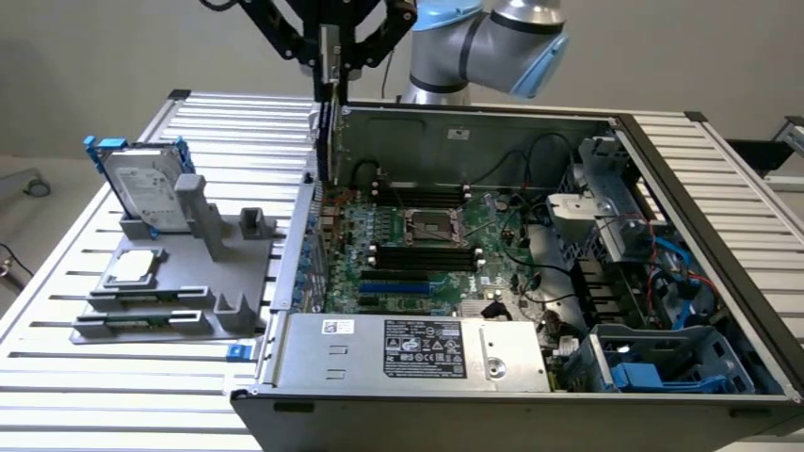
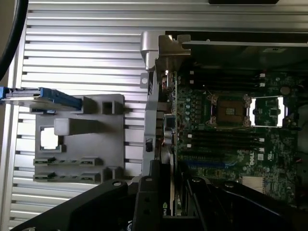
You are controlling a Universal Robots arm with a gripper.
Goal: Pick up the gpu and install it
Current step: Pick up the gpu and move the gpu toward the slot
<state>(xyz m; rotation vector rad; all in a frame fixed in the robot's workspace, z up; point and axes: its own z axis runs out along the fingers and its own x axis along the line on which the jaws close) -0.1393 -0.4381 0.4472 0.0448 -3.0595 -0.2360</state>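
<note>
My gripper (image 1: 329,68) hangs at the top of the exterior view, shut on the gpu (image 1: 324,127). The gpu is a thin card held edge-on and upright, and its lower end reaches down to the back corner of the open computer case (image 1: 703,254), at the case's wall on the exterior view's left. The motherboard (image 1: 415,245) lies inside the case, to the card's right in the exterior view. In the wrist view the black gripper (image 2: 166,211) grips the gpu (image 2: 167,195), whose silver end bracket (image 2: 150,96) runs along the case wall beside the motherboard (image 2: 231,134).
A grey fixture (image 1: 188,282) on the slatted aluminium table (image 1: 75,377) holds an upright hard drive with blue rails (image 1: 138,184) and a square silver processor chip (image 1: 136,266). The case's power supply (image 1: 415,348), cables and a blue drive bay (image 1: 653,367) crowd its near and right sides.
</note>
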